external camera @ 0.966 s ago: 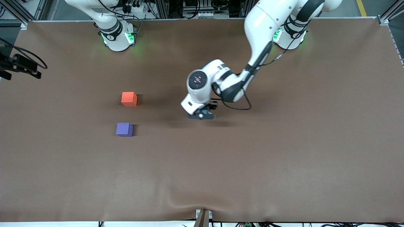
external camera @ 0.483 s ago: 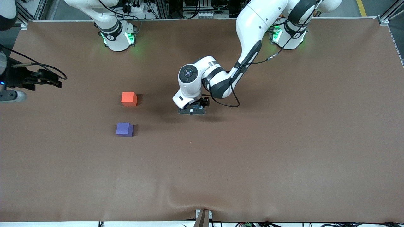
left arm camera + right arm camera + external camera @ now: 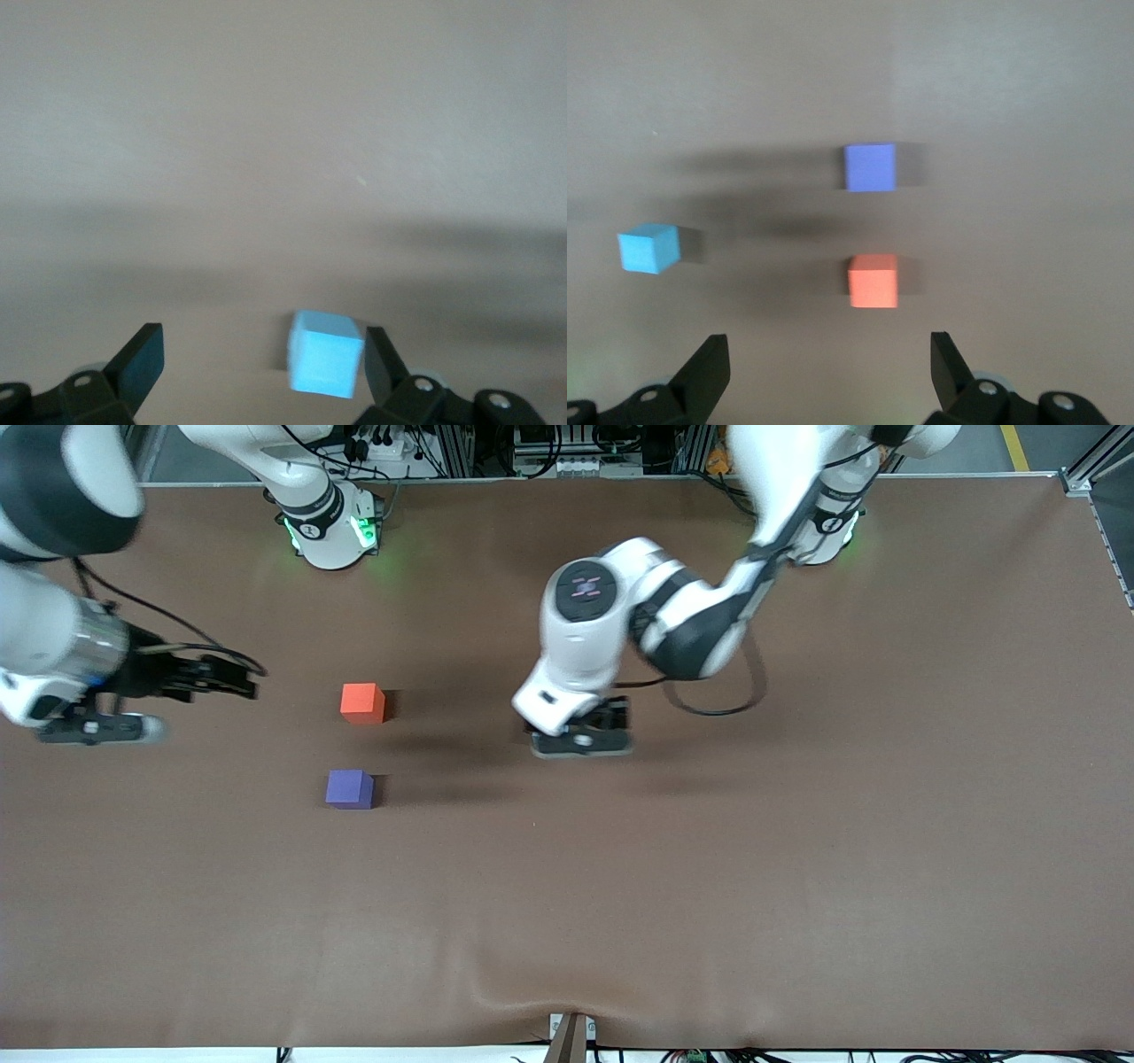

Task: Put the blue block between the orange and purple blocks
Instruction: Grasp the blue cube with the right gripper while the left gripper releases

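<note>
Cubes of matte, foam-like finish lay on the brown cloth-covered table [image 3: 797,886], whose fabric rippled slightly at the edge nearest the front camera. The orange block [image 3: 362,702] served as the marker: the purple block [image 3: 349,788] sat nearer to the front camera than it, apart from it, with bare cloth between them. The blue block [image 3: 325,353], a sky-blue cube of the same size, rested on the cloth toward the left arm's end from the orange block, hidden in the front view beneath the left arm's white wrist. The left gripper [image 3: 261,363] hung over the blue block with its dark fingers spread wide, one finger just beside the cube, nothing pinched. The right gripper [image 3: 232,682] hovered over the table toward the right arm's end from the orange block, fingers spread and empty.
</note>
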`<state>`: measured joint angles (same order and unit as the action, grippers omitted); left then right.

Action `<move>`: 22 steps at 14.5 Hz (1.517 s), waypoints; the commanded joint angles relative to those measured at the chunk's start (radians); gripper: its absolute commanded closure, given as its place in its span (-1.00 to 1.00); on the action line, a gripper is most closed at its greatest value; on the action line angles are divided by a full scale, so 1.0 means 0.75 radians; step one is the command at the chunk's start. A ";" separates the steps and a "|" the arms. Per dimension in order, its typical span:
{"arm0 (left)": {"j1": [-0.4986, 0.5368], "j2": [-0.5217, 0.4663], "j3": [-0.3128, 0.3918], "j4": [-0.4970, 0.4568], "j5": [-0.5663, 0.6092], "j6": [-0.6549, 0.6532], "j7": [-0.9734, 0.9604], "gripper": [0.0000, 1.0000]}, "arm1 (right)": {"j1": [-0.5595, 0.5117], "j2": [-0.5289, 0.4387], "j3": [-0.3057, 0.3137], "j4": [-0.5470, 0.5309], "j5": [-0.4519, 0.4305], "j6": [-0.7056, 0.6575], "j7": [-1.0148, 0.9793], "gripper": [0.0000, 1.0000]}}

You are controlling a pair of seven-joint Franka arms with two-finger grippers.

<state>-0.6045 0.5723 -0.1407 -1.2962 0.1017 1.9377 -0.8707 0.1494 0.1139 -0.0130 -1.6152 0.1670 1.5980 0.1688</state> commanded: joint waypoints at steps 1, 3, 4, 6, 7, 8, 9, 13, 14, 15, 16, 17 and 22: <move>0.147 -0.094 -0.019 -0.061 -0.021 -0.116 0.076 -1.00 | 0.134 -0.019 -0.007 -0.070 0.039 0.072 0.171 -1.00; 0.265 -0.141 -0.025 -0.066 -0.041 -0.217 0.213 -1.00 | 0.201 0.001 -0.007 -0.117 0.126 0.131 0.280 -1.00; 0.327 -0.161 -0.023 -0.066 -0.092 -0.250 0.281 -1.00 | 0.244 0.014 -0.007 -0.141 0.155 0.174 0.323 -1.00; 0.437 -0.206 -0.023 -0.074 -0.111 -0.303 0.428 -1.00 | 0.348 0.056 -0.007 -0.166 0.158 0.282 0.423 -1.00; 0.484 -0.235 -0.023 -0.076 -0.111 -0.342 0.502 -1.00 | 0.410 0.089 -0.009 -0.168 0.158 0.335 0.488 -1.00; 0.529 -0.260 -0.023 -0.076 -0.111 -0.405 0.589 -1.00 | 0.469 0.132 -0.009 -0.168 0.156 0.399 0.554 -1.00; 0.568 -0.282 -0.023 -0.082 -0.111 -0.462 0.689 -1.00 | 0.522 0.175 -0.009 -0.168 0.152 0.476 0.601 -1.00; 0.722 -0.411 -0.023 -0.190 -0.138 -0.528 0.987 -1.00 | 0.672 0.345 -0.011 -0.168 0.150 0.746 0.638 -1.00; 0.724 -0.440 -0.023 -0.243 -0.138 -0.528 0.995 -1.00 | 0.698 0.384 -0.011 -0.168 0.148 0.800 0.638 -1.00; 0.724 -0.460 -0.021 -0.276 -0.136 -0.526 0.995 -1.00 | 0.735 0.429 -0.013 -0.168 0.147 0.859 0.644 -1.00; 0.724 -0.477 -0.021 -0.300 -0.138 -0.526 0.995 -1.00 | 0.768 0.472 -0.015 -0.170 0.145 0.912 0.681 -1.00; 0.722 -0.519 -0.021 -0.345 -0.138 -0.526 0.983 -1.00 | 0.788 0.504 -0.017 -0.170 0.135 0.947 0.720 -1.00; 0.730 -0.763 -0.021 -0.644 -0.136 -0.454 0.967 -1.00 | 0.836 0.586 -0.017 -0.172 -0.004 0.960 0.818 -1.00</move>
<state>-0.0660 0.1132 -0.1576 -1.6491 0.0129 1.5513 -0.1411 0.7596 0.5422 -0.0116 -1.7529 0.2121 2.3192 0.7426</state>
